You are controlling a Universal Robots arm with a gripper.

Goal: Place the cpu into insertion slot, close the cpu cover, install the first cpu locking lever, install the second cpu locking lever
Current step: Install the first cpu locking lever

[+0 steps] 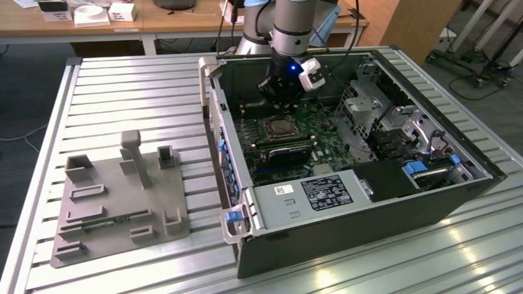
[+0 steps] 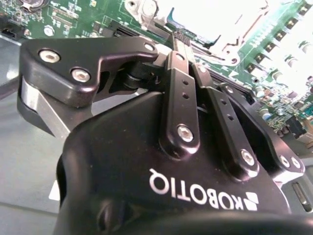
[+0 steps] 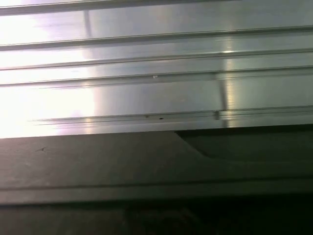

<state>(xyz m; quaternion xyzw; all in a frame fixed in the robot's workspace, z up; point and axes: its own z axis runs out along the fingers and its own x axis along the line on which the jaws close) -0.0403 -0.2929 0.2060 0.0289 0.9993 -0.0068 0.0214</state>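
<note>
Ribbed metal surface, two loads
Open computer case stands directly beneath the hand; grey fixture tray lies well away from it, beyond the case wall

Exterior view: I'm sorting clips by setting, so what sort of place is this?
Probably a robotics lab or workshop: a robot arm reaches into an open computer case lying on a slatted aluminium table, with a grey fixture tray beside it and wooden desks behind.
</note>
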